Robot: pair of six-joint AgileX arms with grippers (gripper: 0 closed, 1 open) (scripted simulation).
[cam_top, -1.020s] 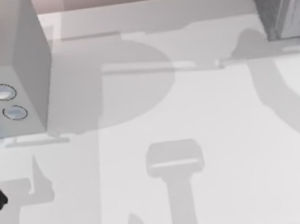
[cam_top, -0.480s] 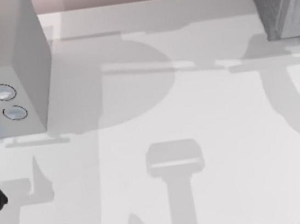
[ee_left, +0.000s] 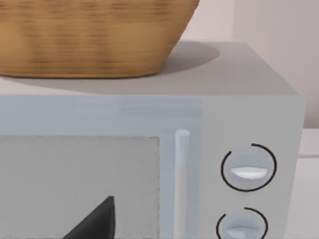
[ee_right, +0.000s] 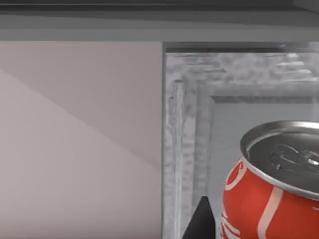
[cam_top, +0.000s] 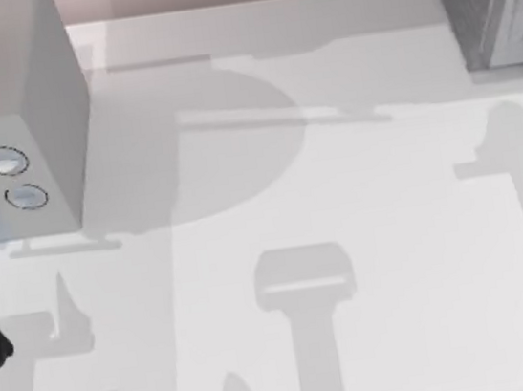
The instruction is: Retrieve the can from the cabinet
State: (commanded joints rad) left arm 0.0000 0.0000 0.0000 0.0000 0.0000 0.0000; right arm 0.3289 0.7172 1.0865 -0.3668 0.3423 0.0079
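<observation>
Can coming out – close call with the frame

The red can (ee_right: 271,184) sits right by the cabinet (cam_top: 492,1) front frame; right end effector's grip – can't tell. If loose, it could clip the frame and drop.

A red can (ee_right: 271,191) with white lettering and a silver pull-tab top stands upright before the cabinet (ee_right: 187,129), whose speckled grey frame rises beside it. A dark fingertip (ee_right: 200,221) shows just beside the can.
</observation>
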